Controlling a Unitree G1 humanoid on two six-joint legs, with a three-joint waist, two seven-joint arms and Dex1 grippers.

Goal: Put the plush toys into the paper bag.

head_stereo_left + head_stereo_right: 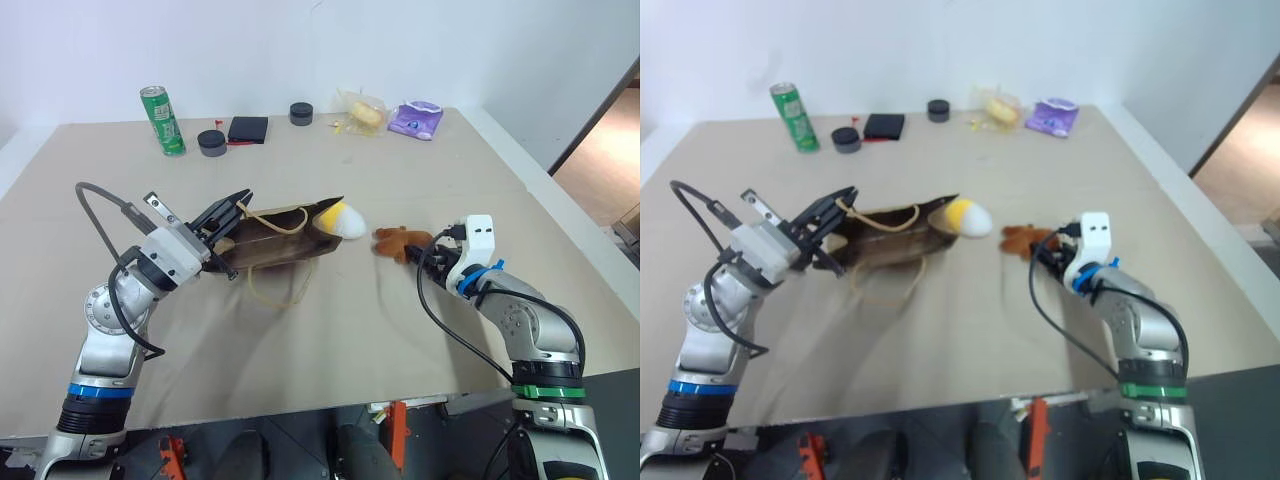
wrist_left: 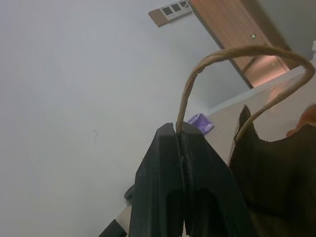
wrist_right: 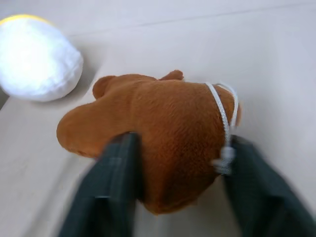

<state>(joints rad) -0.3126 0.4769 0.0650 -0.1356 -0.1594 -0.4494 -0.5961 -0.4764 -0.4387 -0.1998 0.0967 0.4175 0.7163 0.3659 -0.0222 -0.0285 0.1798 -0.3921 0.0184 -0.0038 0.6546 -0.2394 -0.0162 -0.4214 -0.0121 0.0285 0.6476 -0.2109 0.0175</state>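
Left gripper (image 1: 237, 203) was clamped tight on a cord handle (image 2: 223, 63) of the paper bag (image 1: 285, 240), lying on its side on the table (image 1: 420, 330); the left wrist view showed that pinch. The egg toy (image 1: 345, 219) sat at the bag's mouth. Right gripper (image 3: 175, 197) was half closed, fingers (image 3: 116, 187) pressing both flanks of the brown toy (image 3: 158, 133), on the table just right of the egg.

The paper bag (image 1: 275, 243) lies on its side, mouth toward the egg-shaped plush toy (image 1: 343, 219), which sits half inside, white end outward. The brown furry plush toy (image 1: 400, 242) lies just beside it, apart.
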